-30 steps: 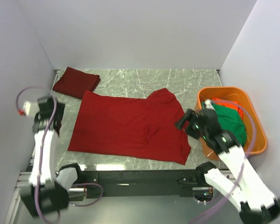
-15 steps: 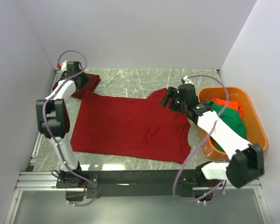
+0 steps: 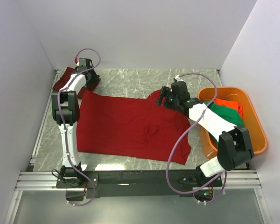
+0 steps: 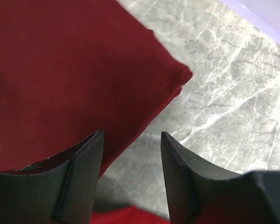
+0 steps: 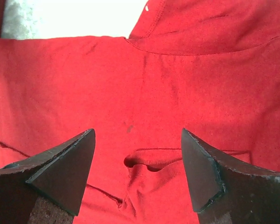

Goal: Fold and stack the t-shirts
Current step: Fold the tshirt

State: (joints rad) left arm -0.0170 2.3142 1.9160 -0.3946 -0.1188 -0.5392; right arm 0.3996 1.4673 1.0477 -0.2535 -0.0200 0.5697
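We see left tool (image 4: 130, 137) closing over folded shirt (image 4: 60, 70) edge; right tool (image 5: 137, 135) released above spread red shirt (image 5: 130, 84) on surface (image 3: 130, 79)

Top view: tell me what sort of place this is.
Likely a robot test cell: blank white walls box in a marble-look table, with two arms bolted to a rail at its edge.
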